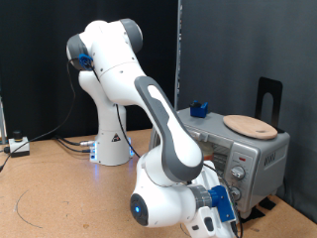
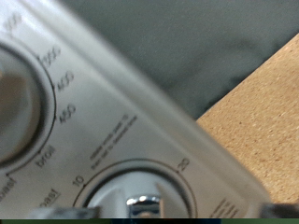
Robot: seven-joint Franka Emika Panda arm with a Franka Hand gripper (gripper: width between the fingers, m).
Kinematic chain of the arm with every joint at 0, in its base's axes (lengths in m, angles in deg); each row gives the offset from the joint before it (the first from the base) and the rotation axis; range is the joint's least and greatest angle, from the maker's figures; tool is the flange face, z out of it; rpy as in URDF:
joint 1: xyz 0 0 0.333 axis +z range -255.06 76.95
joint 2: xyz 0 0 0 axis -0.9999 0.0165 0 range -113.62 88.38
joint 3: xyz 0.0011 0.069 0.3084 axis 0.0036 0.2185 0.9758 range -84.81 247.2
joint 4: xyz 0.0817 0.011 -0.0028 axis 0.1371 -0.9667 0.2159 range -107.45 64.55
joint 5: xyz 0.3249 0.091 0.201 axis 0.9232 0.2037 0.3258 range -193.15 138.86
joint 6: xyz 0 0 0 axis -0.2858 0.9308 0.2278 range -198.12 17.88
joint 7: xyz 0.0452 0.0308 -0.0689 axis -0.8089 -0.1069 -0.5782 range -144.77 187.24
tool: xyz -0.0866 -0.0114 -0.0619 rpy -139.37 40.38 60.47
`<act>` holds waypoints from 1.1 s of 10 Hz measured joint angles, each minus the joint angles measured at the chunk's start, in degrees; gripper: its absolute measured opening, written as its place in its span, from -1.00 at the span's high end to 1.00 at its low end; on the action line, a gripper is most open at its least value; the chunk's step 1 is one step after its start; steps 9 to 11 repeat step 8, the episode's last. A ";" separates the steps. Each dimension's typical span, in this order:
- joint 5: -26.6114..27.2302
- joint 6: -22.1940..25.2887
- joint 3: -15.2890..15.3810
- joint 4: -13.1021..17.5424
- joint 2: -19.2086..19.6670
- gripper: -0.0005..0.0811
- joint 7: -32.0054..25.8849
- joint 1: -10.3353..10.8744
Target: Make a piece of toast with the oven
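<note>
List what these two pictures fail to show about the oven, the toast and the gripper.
- Piece of toast: in neither view.
- Oven door and rack: exterior view, hidden by the arm.
- Gripper: exterior view, fingers too small against the oven's knob panel.
- Lower dial: wrist view, blurred, cut off by the edge.

Round wooden board [image 1: 250, 126], small blue object [image 1: 199, 108]

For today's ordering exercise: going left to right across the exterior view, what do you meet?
Small white box on the table → white robot base → small blue object → round tan wooden board atop the silver-grey toaster oven.
</note>
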 joint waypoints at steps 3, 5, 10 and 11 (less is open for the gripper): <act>-1.41 3.67 -0.57 1.28 -0.40 -0.59 4.60 -1.11; -8.89 14.28 -3.27 4.07 -1.32 -0.86 17.29 -1.49; -13.15 25.47 -4.94 9.08 -1.55 -0.99 23.02 -3.28; -13.15 25.47 -4.94 9.08 -1.55 -0.99 23.02 -3.28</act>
